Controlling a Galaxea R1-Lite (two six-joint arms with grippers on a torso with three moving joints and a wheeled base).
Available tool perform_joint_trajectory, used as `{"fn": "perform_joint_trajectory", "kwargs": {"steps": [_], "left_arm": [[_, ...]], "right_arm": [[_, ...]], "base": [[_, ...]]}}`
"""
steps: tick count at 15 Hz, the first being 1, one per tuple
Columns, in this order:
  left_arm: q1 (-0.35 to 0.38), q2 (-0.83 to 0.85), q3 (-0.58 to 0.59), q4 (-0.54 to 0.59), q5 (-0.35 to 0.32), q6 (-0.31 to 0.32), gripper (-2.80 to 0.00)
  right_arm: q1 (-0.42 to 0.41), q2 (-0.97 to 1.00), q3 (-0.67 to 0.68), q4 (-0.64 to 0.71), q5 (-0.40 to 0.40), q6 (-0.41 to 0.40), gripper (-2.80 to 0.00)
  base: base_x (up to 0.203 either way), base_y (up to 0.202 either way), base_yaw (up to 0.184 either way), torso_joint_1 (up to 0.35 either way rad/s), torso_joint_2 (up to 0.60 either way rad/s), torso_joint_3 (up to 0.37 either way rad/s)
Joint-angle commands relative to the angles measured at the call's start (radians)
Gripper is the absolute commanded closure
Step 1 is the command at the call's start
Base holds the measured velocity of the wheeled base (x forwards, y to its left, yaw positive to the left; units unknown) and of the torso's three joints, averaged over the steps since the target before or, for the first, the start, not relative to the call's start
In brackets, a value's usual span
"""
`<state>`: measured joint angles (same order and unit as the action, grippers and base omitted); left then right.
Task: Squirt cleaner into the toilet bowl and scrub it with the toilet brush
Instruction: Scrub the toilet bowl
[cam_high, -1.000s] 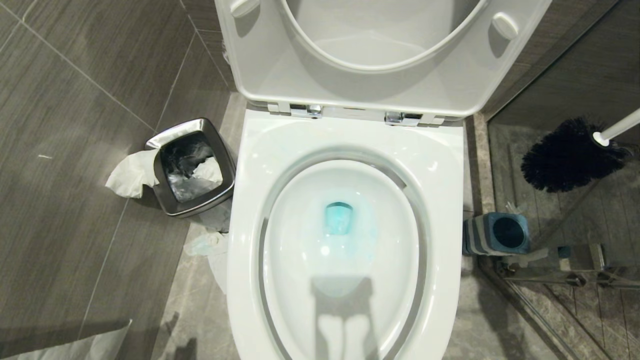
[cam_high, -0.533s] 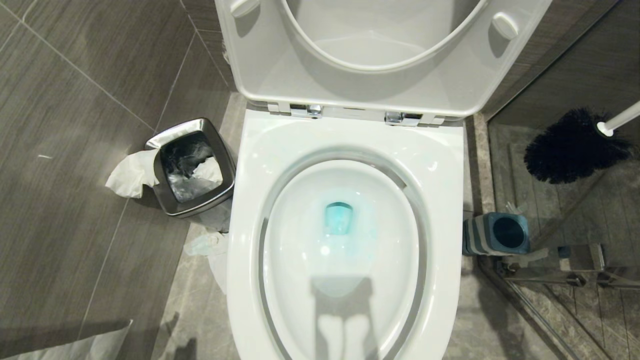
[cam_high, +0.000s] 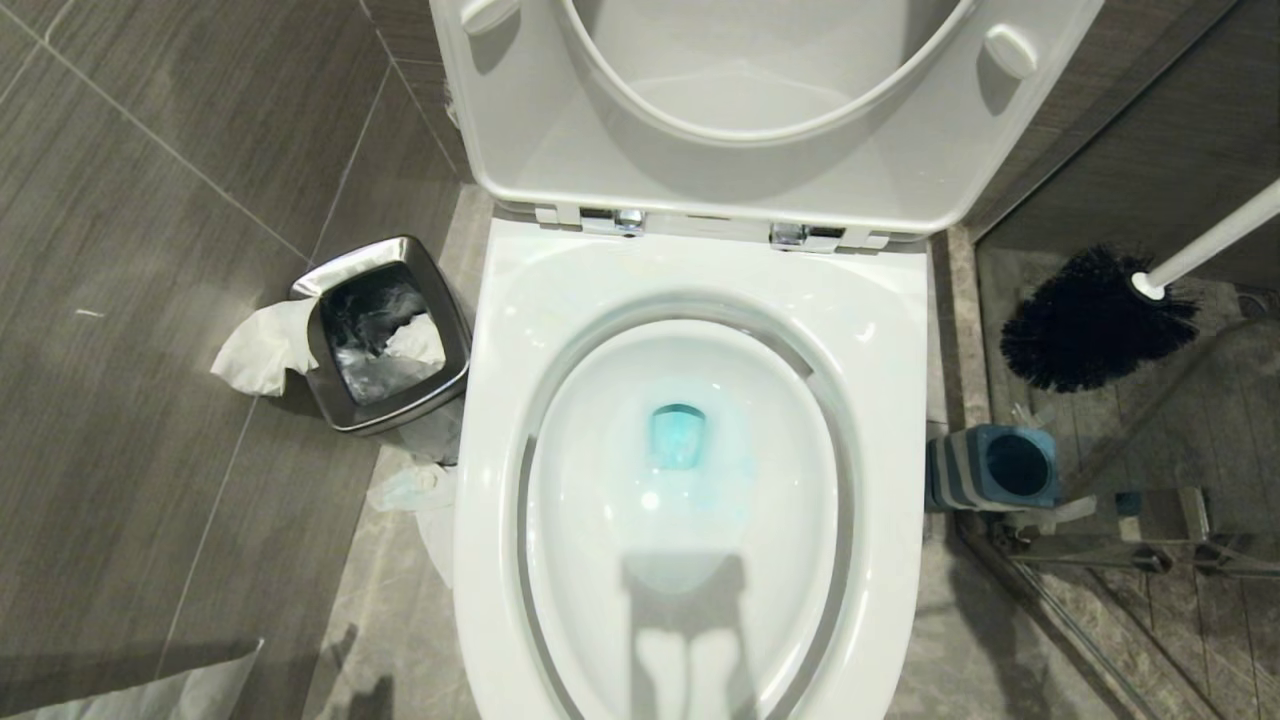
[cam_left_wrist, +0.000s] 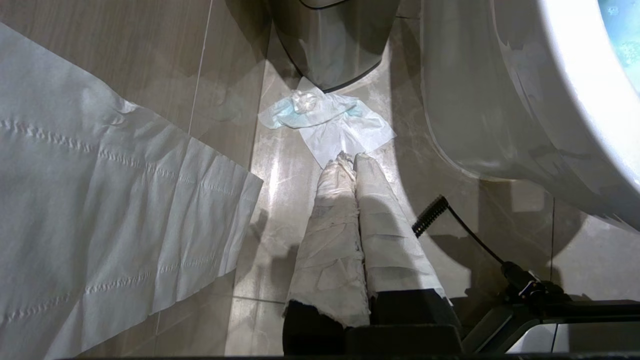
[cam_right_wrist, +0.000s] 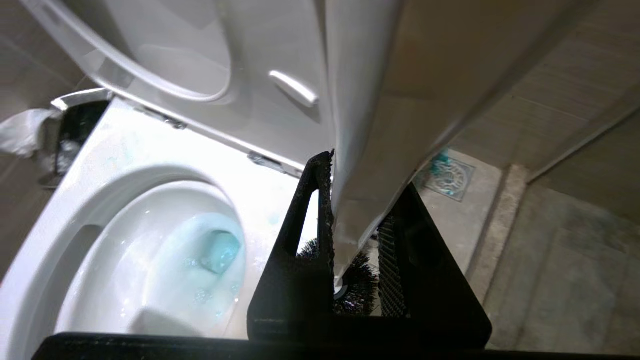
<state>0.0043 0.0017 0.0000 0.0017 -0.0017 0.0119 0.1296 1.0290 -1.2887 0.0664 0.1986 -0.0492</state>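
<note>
Currently the right gripper (cam_right_wrist: 355, 200) has its black fingers clamped on the white handle of the toilet brush (cam_high: 1095, 318), the handle running up between the ribbed pads. Brush look: slim white shaft, small white collar, round shaggy black bristle head. In the head view the head hangs in the air to the right of the toilet bowl (cam_high: 690, 300), off its rim, over the dark tiled floor and above the blue-topped striped holder (cam_high: 995, 468); the handle slants up and out of the right edge. The gripper itself is outside the head view.

Bowl: glossy white oval basin, wide flat rim, seat and lid (cam_high: 760, 110) tipped up on chrome hinges. Blue-tinted water sits at the drain, with faint blue streaks around it.

Left gripper (cam_left_wrist: 350, 162) is pressed fully together with nothing held, its fingers wrapped in white paper, pointing at the floor beside the outer wall of the bowl. A crumpled tissue (cam_left_wrist: 327, 117) lies just past the tips, and a wide sheet of toilet paper (cam_left_wrist: 100, 210) is spread beside it.

Steel waste bin (cam_high: 385, 335) stands left of the bowl, with paper draped over its edge.
</note>
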Motion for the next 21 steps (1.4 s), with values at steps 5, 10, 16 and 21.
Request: {"fn": "perform_joint_trajectory", "kwargs": {"steps": [5,10,16,21], "left_arm": [[0.0,0.001,0.0,0.0,0.0,0.001,0.0],[0.0,0.001,0.001,0.0,0.0,0.0,0.0],[0.0,0.001,0.001,0.0,0.0,0.002,0.0],[0.0,0.001,0.0,0.0,0.0,0.002,0.0]], "right_arm": [[0.08,0.092,-0.054,-0.004,0.01,-0.015,0.0],[0.203,0.15,-0.173,0.004,-0.032,-0.041,0.0],[0.345,0.148,-0.259,0.098,-0.071,-0.108,0.0],[0.472,0.181,-0.264,0.099,-0.111,-0.198,0.0]], "base": [[0.0,0.0,0.0,0.0,0.0,0.0],[0.0,0.0,0.0,0.0,0.0,0.0],[0.0,0.0,0.0,0.0,0.0,0.0],[0.0,0.0,0.0,0.0,0.0,0.0]]}}
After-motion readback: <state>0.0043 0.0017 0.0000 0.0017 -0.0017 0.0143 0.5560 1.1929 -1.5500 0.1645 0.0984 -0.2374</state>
